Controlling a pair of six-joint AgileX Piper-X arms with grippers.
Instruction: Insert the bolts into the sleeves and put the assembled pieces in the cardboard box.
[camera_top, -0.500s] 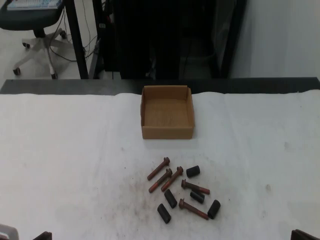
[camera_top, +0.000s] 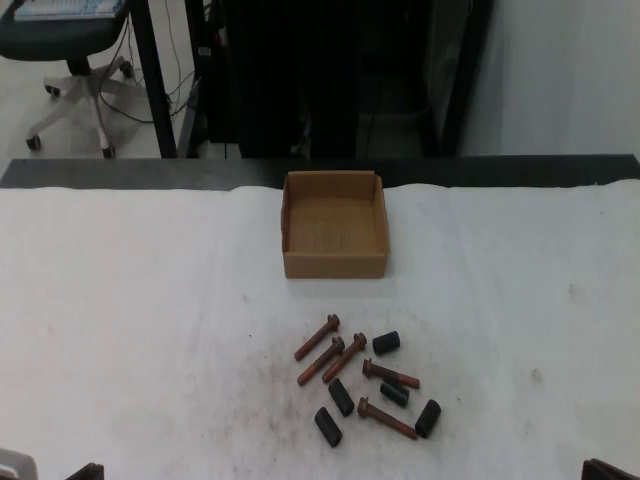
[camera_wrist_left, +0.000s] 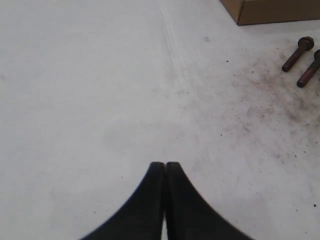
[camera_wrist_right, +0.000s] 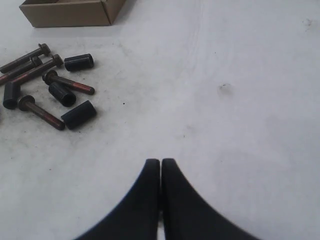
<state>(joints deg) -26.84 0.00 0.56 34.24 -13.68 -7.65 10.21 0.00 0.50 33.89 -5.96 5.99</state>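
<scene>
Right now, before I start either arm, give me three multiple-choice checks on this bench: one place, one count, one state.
1. Where does the cardboard box stand relative to the bolts and sleeves?
A) farther back on the bench
B) in front of them
C) on top of them
2. How many bolts lie loose?
A) three
B) five
C) eight
3. The left gripper is:
A) shut, empty
B) wide open
C) shut on a bolt
Answers: 1 A, the box sits beyond the pile in the high view; 2 B, five show there; 3 A, its fingertips meet with nothing between.
</scene>
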